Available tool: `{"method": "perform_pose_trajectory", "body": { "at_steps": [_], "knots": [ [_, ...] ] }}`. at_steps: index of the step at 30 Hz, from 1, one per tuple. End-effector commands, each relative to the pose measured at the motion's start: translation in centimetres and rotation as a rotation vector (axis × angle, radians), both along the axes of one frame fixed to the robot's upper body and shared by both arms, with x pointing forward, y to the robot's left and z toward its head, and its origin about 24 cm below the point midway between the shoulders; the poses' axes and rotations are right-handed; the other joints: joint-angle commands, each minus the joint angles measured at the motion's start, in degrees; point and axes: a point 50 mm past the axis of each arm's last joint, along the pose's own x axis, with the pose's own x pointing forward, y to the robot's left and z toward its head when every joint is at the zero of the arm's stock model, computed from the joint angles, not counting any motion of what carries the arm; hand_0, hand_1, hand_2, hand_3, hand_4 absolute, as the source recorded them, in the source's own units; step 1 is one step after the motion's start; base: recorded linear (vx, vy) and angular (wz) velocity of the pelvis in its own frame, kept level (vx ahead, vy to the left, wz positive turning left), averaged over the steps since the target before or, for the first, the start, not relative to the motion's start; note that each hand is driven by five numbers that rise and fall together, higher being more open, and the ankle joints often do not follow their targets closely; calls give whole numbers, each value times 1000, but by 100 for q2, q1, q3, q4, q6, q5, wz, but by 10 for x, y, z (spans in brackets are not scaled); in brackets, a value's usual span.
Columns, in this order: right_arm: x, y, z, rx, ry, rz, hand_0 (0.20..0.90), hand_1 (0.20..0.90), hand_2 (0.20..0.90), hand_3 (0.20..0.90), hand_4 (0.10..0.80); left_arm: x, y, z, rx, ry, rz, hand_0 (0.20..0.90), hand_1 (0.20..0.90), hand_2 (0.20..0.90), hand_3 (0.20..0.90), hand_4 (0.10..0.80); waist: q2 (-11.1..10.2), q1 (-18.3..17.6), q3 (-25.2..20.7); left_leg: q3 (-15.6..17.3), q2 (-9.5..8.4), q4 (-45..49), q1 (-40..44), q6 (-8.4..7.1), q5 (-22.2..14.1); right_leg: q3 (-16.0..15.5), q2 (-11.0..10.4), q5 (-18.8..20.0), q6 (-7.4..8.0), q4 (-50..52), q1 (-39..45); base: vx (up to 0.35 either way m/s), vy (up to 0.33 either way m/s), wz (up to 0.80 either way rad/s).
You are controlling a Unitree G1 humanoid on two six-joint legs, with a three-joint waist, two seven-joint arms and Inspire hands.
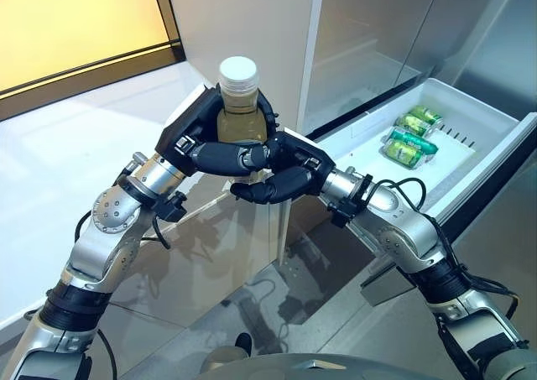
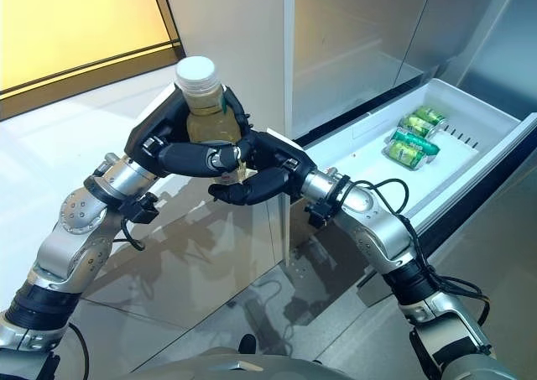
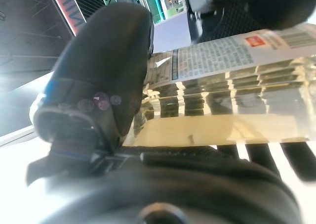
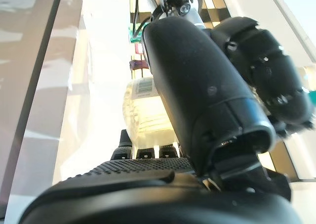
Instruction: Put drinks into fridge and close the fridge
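Note:
A clear bottle [image 1: 237, 103] of yellowish drink with a white cap stands upright between both hands, above the floor and left of the open fridge drawer [image 1: 495, 158]. My left hand [image 1: 197, 132] is curled round its body from the left. My right hand [image 1: 294, 166] comes in from the right, its fingers still open beside the bottle's lower part, which the hands hide. The left wrist view shows the labelled bottle [image 3: 237, 85] past the thumb [image 3: 98, 70]. The right wrist view shows it [image 4: 143, 110] between thumb [image 4: 197, 85] and fingers.
Green cans [image 1: 411, 137] lie together at the far end of the white drawer, with bare room nearer me. Steel fridge fronts [image 1: 377, 28] rise behind the drawer. A white counter [image 1: 50, 145] runs along the left under a yellow panel [image 1: 75, 19].

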Motion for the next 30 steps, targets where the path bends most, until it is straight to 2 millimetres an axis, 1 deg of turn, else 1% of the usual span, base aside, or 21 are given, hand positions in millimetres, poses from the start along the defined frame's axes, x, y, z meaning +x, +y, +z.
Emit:
{"method": "perform_pose_trajectory", "body": {
  "at_steps": [1, 2, 3, 4, 5, 6, 10, 23, 24, 25, 30],
  "knots": [
    [-2, 28, 55, 171, -172, 120, 900, 900, 900, 900, 800, -8, -14, 70, -141, -325, -117, 300, 300, 300, 200, 100, -107, -30, -547, 144, -370, 6, 168, 310, -439, 111, -76, 296, 188, 93, -211, 0, 0, 0],
    [-2, 30, 54, 169, -173, 124, 900, 900, 900, 900, 800, -8, -16, 69, -142, -323, -121, 300, 300, 300, 200, 100, -107, -25, -551, 146, -370, 6, 167, 312, -439, 106, -76, 292, 186, 93, -209, 0, 0, 0],
    [-1, 31, 54, 171, -168, 129, 799, 799, 799, 782, 682, -8, -16, 69, -143, -321, -124, 300, 300, 300, 200, 100, -107, -18, -549, 150, -367, 6, 166, 310, -438, 100, -78, 289, 184, 94, -209, 0, 0, 0],
    [-1, 33, 54, 170, -166, 130, 554, 554, 554, 496, 396, -8, -17, 69, -143, -318, -128, 300, 300, 300, 200, 100, -107, -13, -550, 144, -368, 6, 169, 310, -438, 95, -79, 290, 184, 97, -209, 0, 0, 0],
    [-1, 33, 54, 166, -170, 132, 505, 505, 505, 439, 339, -8, -17, 69, -144, -315, -132, 300, 300, 300, 200, 100, -109, -10, -547, 138, -372, 6, 168, 312, -436, 93, -78, 287, 182, 98, -207, 0, 0, 0],
    [-1, 34, 54, 167, -167, 137, 300, 300, 300, 200, 100, -8, -18, 70, -145, -310, -136, 300, 300, 300, 200, 100, -109, -8, -546, 139, -371, 6, 168, 311, -434, 91, -79, 288, 181, 98, -207, 0, 0, 0],
    [-2, 38, 56, 168, -167, 142, 300, 300, 300, 200, 100, -8, -21, 69, -142, -302, -147, 300, 300, 300, 200, 100, -105, 5, -541, 131, -376, 6, 170, 316, -432, 88, -78, 287, 179, 97, -200, 0, 0, 0],
    [-1, 39, 64, 179, -197, 134, 300, 300, 300, 200, 100, -6, -19, 69, -134, -285, -145, 300, 300, 300, 200, 100, -111, 21, -559, 135, -371, 6, 158, 318, -425, 88, -77, 290, 169, 89, -204, 0, 0, 0],
    [-1, 39, 64, 178, -199, 133, 300, 300, 300, 200, 100, -6, -19, 69, -131, -285, -144, 531, 531, 531, 469, 369, -111, 22, -560, 132, -372, 6, 157, 318, -426, 88, -75, 291, 168, 87, -204, 0, 0, 0],
    [-1, 38, 65, 180, -200, 132, 300, 300, 300, 200, 100, -6, -19, 69, -127, -287, -143, 900, 900, 900, 900, 800, -109, 21, -563, 131, -371, 6, 156, 317, -427, 91, -75, 291, 169, 86, -205, 0, 0, 0],
    [0, 35, 68, 193, -218, 119, 300, 300, 300, 200, 100, -6, -17, 70, -118, -293, -137, 900, 900, 900, 900, 800, -104, 16, -562, 130, -372, 6, 158, 319, -426, 95, -71, 298, 169, 84, -203, 0, 0, 0]
  ]
}}
